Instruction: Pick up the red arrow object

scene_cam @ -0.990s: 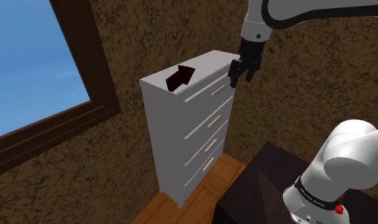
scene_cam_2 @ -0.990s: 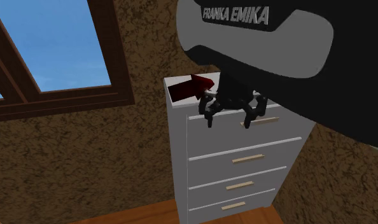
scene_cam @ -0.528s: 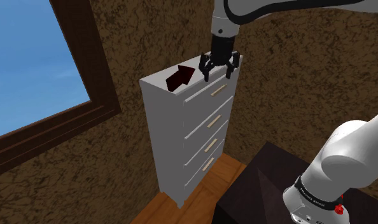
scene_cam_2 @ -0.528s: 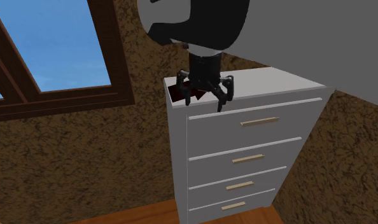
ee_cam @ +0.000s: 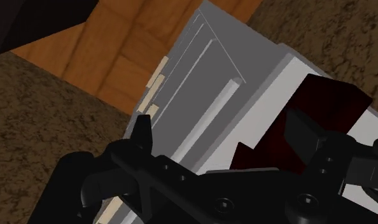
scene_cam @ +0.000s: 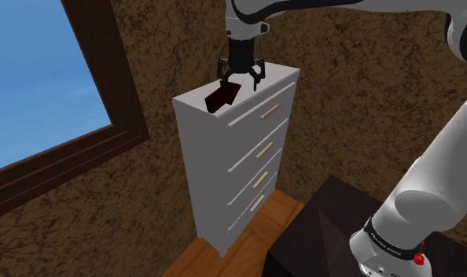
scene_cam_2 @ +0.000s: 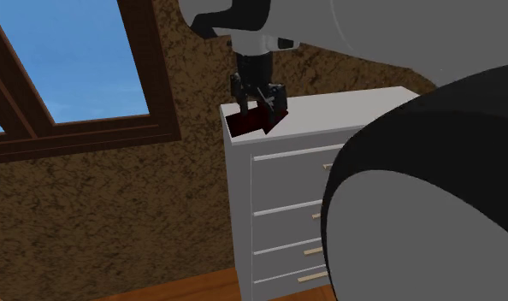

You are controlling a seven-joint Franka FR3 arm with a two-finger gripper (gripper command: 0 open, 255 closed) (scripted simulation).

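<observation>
The dark red arrow lies flat on top of a tall white dresser, toward the end nearest the window. My black gripper hangs open just above the arrow's head, pointing down, with nothing between its fingers. From the second exterior view the gripper stands over the arrow at the dresser top's left end. In the wrist view the arrow lies beside one fingertip, and the gripper straddles the dresser's front edge.
A dark-framed window is set in the rough brown wall left of the dresser. Below are a wooden floor and the dark stand. The arm's own bulk covers the second exterior view's right side, hiding part of the drawers.
The gripper has swung toward the shoulder view's left, from beside the dresser's front edge to over the arrow on top. It stays open; the arrow has not moved.
</observation>
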